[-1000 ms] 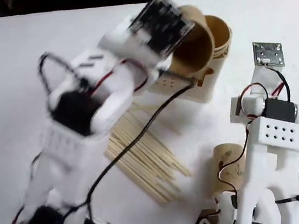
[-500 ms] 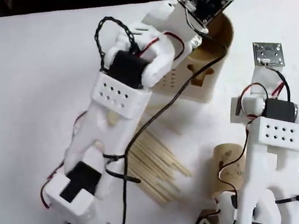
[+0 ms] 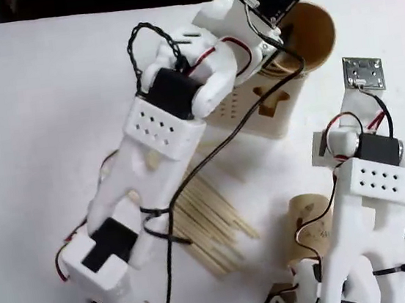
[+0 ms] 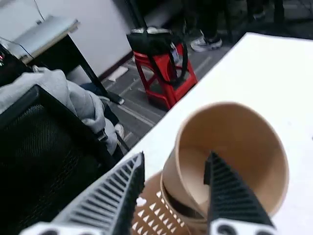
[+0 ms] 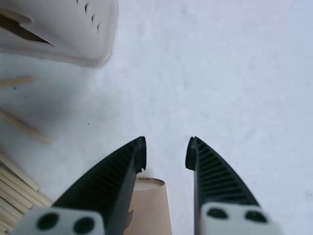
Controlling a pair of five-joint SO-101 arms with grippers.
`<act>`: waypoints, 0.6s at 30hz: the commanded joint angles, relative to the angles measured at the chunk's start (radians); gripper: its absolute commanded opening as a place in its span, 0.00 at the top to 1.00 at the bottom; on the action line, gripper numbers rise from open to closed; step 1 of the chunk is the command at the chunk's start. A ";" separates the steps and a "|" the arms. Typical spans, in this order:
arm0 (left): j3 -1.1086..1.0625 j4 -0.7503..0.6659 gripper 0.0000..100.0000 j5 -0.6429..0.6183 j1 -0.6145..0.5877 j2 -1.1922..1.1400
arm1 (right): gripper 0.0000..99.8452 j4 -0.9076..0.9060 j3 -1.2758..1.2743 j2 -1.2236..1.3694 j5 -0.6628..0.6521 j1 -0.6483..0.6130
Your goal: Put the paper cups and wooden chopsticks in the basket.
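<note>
The left gripper (image 4: 177, 159) hangs over the basket (image 3: 257, 111), which stands near the far edge of the table (image 3: 32, 91), towards its right side. Its jaws are spread wide. One finger (image 4: 230, 196) reaches down inside the mouth of a tilted paper cup (image 4: 230, 147), while the other finger (image 4: 115, 200) stays outside, apart from the cup's wall, so nothing is pinched. In the high view this cup (image 3: 310, 31) sits at the top of the basket, leaning with its mouth towards the table's far right corner.

The wooden chopsticks (image 3: 204, 221) lie in a loose pile on the table, about midway between the left and right edges and on the near side of the basket.

A second cup (image 3: 311, 227) rests on the table close to the near edge, just beside the base of the right arm. The right gripper (image 5: 166, 142) hovers above it with its jaws parted, holding nothing. The second cup (image 5: 151, 205) shows below its fingers, the chopsticks (image 5: 14, 181) to one side, and a corner of the basket (image 5: 63, 29) farther off.
</note>
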State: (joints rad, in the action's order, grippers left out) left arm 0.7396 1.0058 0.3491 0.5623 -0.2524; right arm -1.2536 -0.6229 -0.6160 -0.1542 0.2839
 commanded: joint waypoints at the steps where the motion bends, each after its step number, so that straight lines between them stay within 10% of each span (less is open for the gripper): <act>1: 0.057 -0.072 0.79 -0.021 -0.005 -0.022 | 0.86 0.010 0.003 -0.025 0.000 0.010; 18: 0.132 -0.138 0.79 -0.061 -0.096 -0.145 | 0.86 0.008 0.003 -0.027 0.000 0.007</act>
State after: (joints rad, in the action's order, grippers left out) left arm 0.7610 0.8646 0.3322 0.4856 -0.4120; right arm -1.2536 -0.6229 -0.6160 -0.1542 0.2839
